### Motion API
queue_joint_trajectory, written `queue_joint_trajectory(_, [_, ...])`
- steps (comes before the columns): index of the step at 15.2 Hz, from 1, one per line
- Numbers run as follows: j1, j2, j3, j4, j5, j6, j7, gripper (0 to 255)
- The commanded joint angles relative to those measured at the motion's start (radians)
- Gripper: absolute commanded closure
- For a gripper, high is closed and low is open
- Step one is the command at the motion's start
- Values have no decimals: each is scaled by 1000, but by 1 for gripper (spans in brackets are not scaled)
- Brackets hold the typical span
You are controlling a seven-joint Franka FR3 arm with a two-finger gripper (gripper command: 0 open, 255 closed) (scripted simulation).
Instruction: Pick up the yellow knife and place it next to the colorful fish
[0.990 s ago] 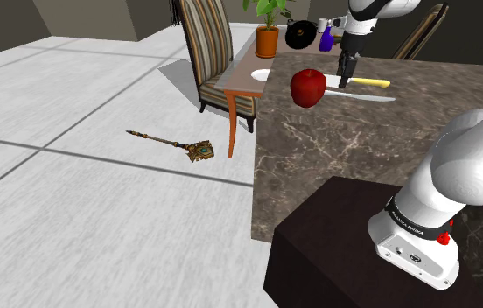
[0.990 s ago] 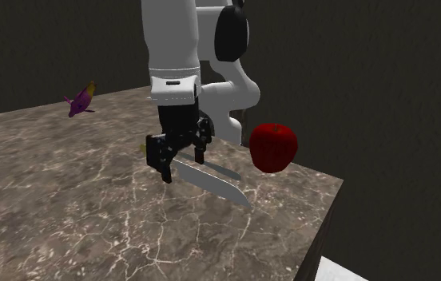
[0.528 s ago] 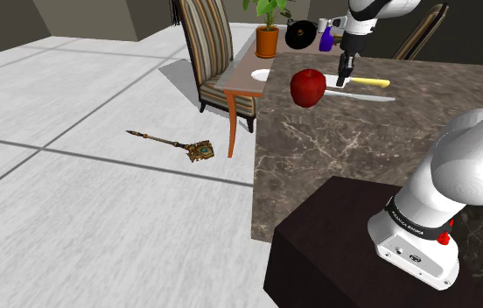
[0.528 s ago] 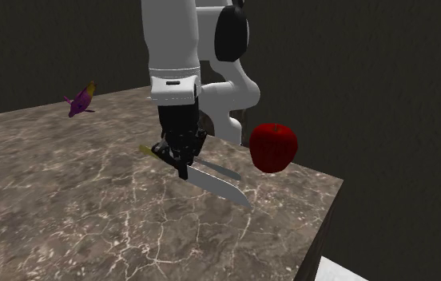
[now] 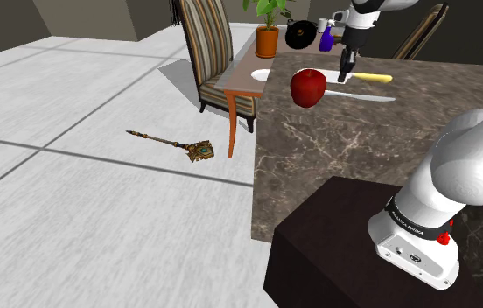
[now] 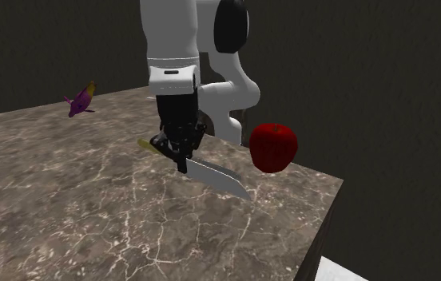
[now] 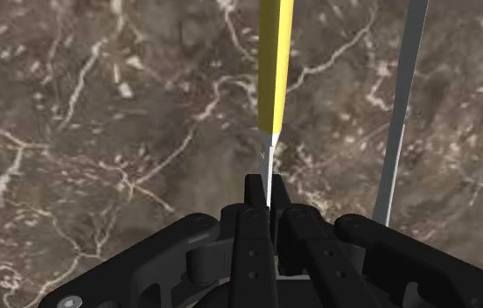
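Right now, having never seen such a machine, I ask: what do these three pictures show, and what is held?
This is a white robot arm with a black pincer at its end. One picture looks from beside its stand, one from across the marble counter, one from the hand itself. On the counter are a red apple, a grey knife and, farther off, a purple fish. The pincer is shut on the yellow knife, clasping its blade near the handle.

Red apple (image 5: 307, 87), striped chair (image 5: 206, 39), potted plant (image 5: 268, 35), sceptre (image 5: 174, 144)
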Motion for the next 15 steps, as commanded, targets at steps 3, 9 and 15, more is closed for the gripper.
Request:
queue_joint_trajectory(3, [0,-17,13,40,0,-56,5,255])
queue_joint_trajectory(9, [2,-33,29,107,3,-139,8,255])
queue_joint_trajectory(15, [5,-40,42,181,9,-221,8,255])
